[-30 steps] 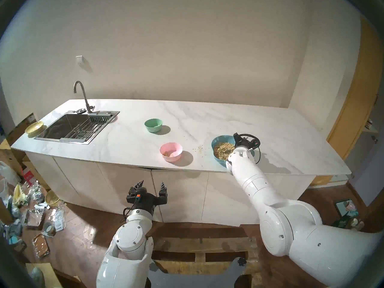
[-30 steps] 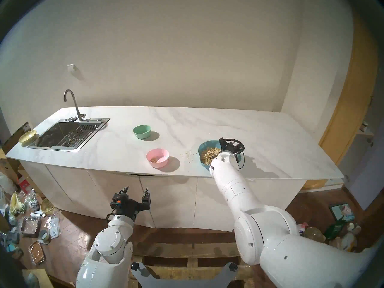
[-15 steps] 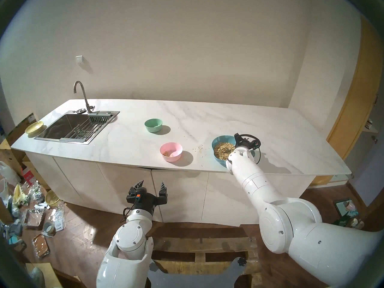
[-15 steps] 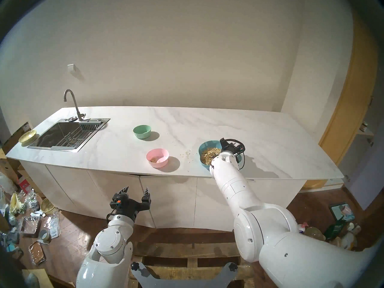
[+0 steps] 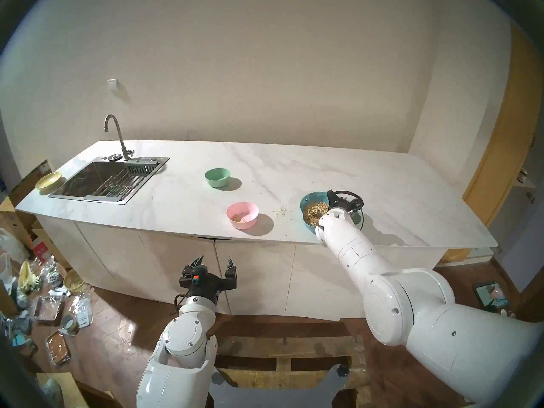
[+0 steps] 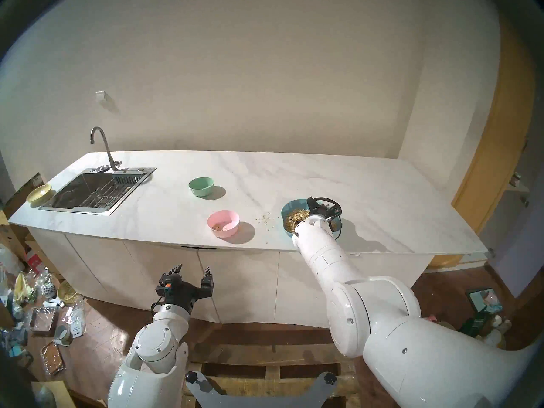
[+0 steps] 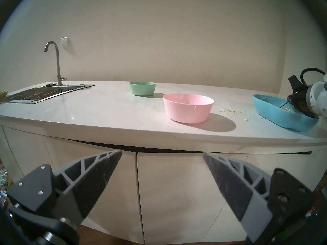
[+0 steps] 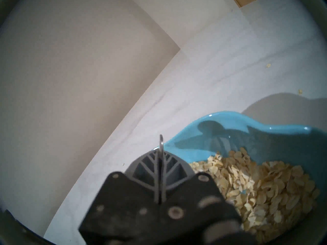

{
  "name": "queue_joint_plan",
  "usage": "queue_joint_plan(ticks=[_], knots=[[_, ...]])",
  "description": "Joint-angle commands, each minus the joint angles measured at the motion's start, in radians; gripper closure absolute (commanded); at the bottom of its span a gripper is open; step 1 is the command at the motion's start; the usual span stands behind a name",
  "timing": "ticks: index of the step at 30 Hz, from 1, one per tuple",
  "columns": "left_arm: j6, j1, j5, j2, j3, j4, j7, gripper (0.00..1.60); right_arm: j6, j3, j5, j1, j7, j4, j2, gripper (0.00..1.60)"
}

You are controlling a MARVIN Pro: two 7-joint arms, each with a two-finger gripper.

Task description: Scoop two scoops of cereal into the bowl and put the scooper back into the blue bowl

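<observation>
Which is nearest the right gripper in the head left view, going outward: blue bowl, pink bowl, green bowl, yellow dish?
From the right gripper:
1. Blue bowl, directly under it.
2. Pink bowl, to its left near the counter's front edge.
3. Green bowl, farther left and back.
4. Yellow dish, far left beyond the sink.

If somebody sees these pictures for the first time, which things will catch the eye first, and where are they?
First the white right arm reaching over the counter's right end, its tool shut on a thin metal spoon handle above the blue bowl heaped with oat flakes. Next, the pink bowl near the front edge with a few flakes inside, spilled flakes between the two bowls. The left tool hangs open below the counter.
</observation>
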Motion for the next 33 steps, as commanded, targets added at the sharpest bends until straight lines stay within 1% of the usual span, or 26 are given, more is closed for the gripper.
queue_joint_plan(ticks=[1,5,8,12,18,20,21,22,26,27,28,32,33], knots=[[-0.006,-0.005,-0.002,0.000,0.003,-0.026,-0.004,0.00,-0.018,-0.001,-0.001,0.056,0.022,-0.001,-0.006,1.60],[-0.006,-0.005,-0.002,0.000,0.003,-0.026,-0.004,0.00,-0.029,0.003,0.004,0.064,0.034,0.011,-0.002,1.60],[-0.006,-0.005,-0.002,0.000,0.003,-0.027,-0.004,0.00,-0.034,0.012,0.014,0.061,0.045,0.002,0.000,1.60],[-0.006,-0.005,-0.002,0.000,0.003,-0.027,-0.004,0.00,-0.033,0.030,0.036,0.039,0.062,-0.039,-0.005,1.60],[-0.006,-0.005,-0.002,0.000,0.002,-0.027,-0.005,0.00,-0.032,0.044,0.045,0.007,0.059,-0.094,-0.009,1.60],[-0.006,-0.005,-0.002,0.000,0.002,-0.027,-0.005,0.00,-0.031,0.050,0.052,-0.018,0.055,-0.142,-0.008,1.60],[-0.006,-0.005,-0.002,0.000,0.002,-0.027,-0.005,0.00,-0.031,0.050,0.052,-0.018,0.055,-0.142,-0.008,1.60],[-0.005,-0.005,-0.002,0.000,0.002,-0.027,-0.005,0.00,-0.022,0.051,0.052,-0.044,0.045,-0.190,-0.006,1.60],[-0.005,-0.004,-0.003,0.001,0.002,-0.028,-0.005,0.00,0.006,0.052,0.053,-0.107,0.008,-0.306,-0.001,1.60],[-0.005,-0.004,-0.003,0.001,0.002,-0.028,-0.005,0.00,0.012,0.056,0.059,-0.119,0.000,-0.329,-0.001,1.60],[-0.005,-0.004,-0.003,0.001,0.002,-0.028,-0.005,0.00,0.012,0.056,0.059,-0.119,0.000,-0.329,-0.001,1.60],[-0.005,-0.004,-0.003,0.001,0.002,-0.029,-0.005,0.00,0.040,0.063,0.067,-0.176,-0.042,-0.429,0.003,1.60],[-0.005,-0.004,-0.003,0.001,0.002,-0.029,-0.005,0.00,0.040,0.063,0.067,-0.176,-0.042,-0.429,0.003,1.60]])
